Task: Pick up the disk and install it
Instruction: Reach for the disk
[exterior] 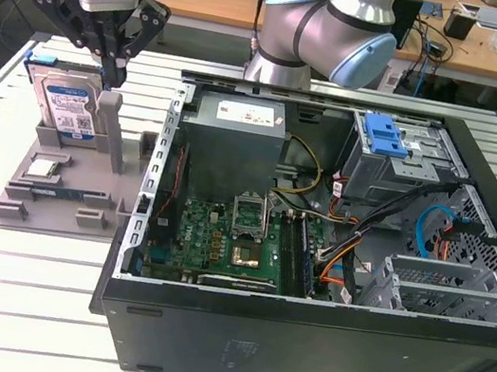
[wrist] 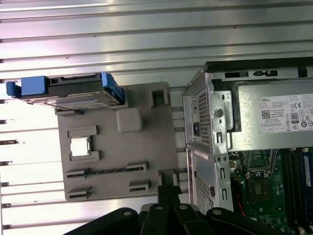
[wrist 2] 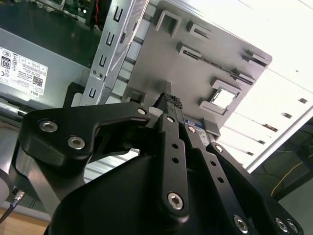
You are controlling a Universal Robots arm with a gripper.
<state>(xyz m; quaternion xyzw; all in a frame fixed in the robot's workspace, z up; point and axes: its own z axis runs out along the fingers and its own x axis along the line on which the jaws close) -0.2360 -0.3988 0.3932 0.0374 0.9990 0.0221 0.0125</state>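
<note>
Your tool (exterior: pixel 111 75) has its black fingers pinched narrow, and it holds nothing. In the exterior view it hangs close to the disk (exterior: pixel 68 106), at about 1 o'clock from it. The disk is flat and silver, with a white and blue label and a blue plastic frame. It stands upright in a gray plastic holder (exterior: pixel 53 204) on the ribbed metal bench (exterior: pixel 18 290), at 9 o'clock from the open black computer case (exterior: pixel 298 339).
</note>
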